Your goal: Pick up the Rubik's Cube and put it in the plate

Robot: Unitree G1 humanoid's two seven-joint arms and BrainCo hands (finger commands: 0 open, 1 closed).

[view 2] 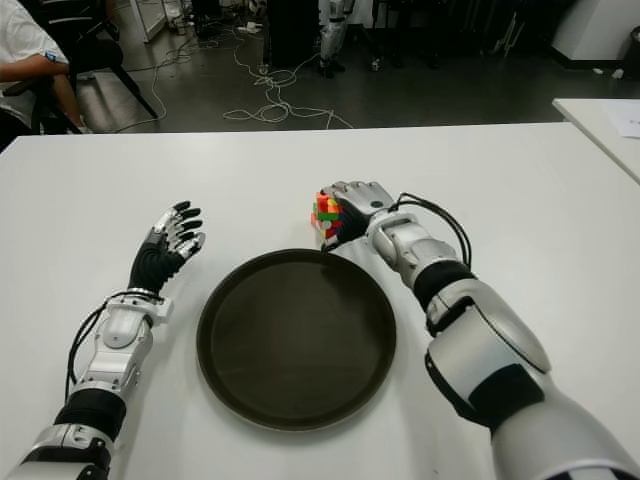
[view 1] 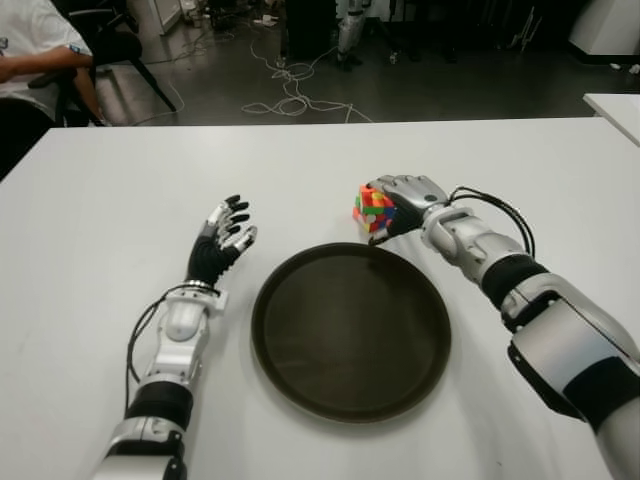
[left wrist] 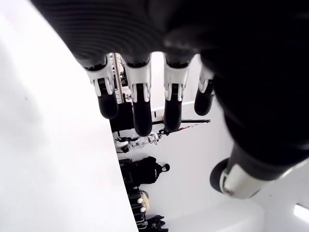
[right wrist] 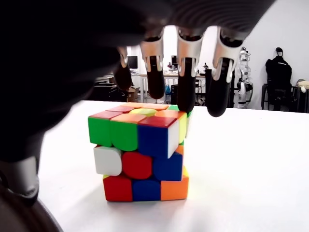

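Observation:
The Rubik's Cube (view 1: 372, 210) stands on the white table (view 1: 120, 200) just beyond the far rim of the round dark plate (view 1: 350, 340). My right hand (view 1: 398, 203) is right beside the cube on its right, reaching over its top. In the right wrist view its fingers (right wrist: 183, 92) hang spread just above the cube (right wrist: 142, 154), which sits on the table, and the thumb stays off to the side, so the hand is open. My left hand (view 1: 225, 235) shows to the left of the plate with its fingers (left wrist: 140, 106) extended and nothing in them.
A seated person (view 1: 30, 50) is beyond the table's far left corner. Cables (view 1: 290, 95) lie on the floor behind the table. A second white table (view 1: 615, 105) shows at the far right.

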